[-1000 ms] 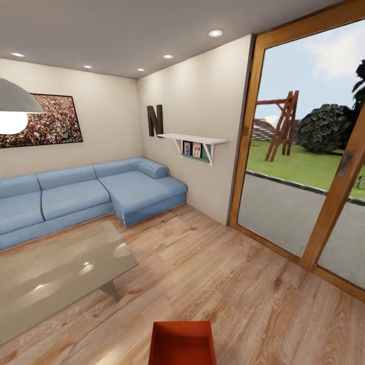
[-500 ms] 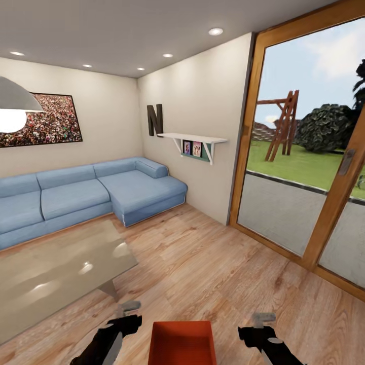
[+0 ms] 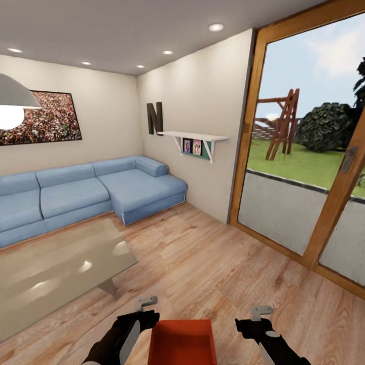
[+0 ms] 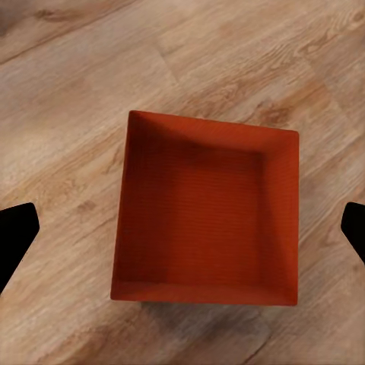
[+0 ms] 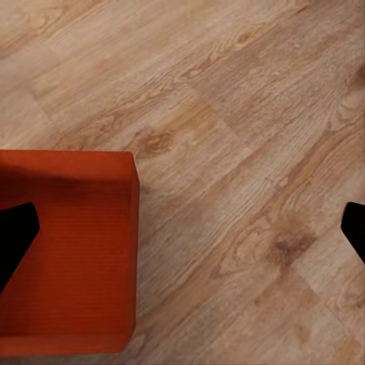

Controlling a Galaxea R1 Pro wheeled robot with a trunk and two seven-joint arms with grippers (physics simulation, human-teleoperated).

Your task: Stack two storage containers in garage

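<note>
Storage container (image 3: 182, 342): orange-red, empty, on the living room's wood plank floor (image 3: 213, 268), near centre between both arms. Left gripper (image 4: 182, 228) hangs over it and right gripper (image 5: 182, 228) beside it, jaws spread. Step: first pickup; next, lower and clamp opposite walls.

Both black arms reach forward low; the left gripper (image 3: 144, 309) and right gripper (image 3: 259, 317) hold fingers spread wide.
</note>
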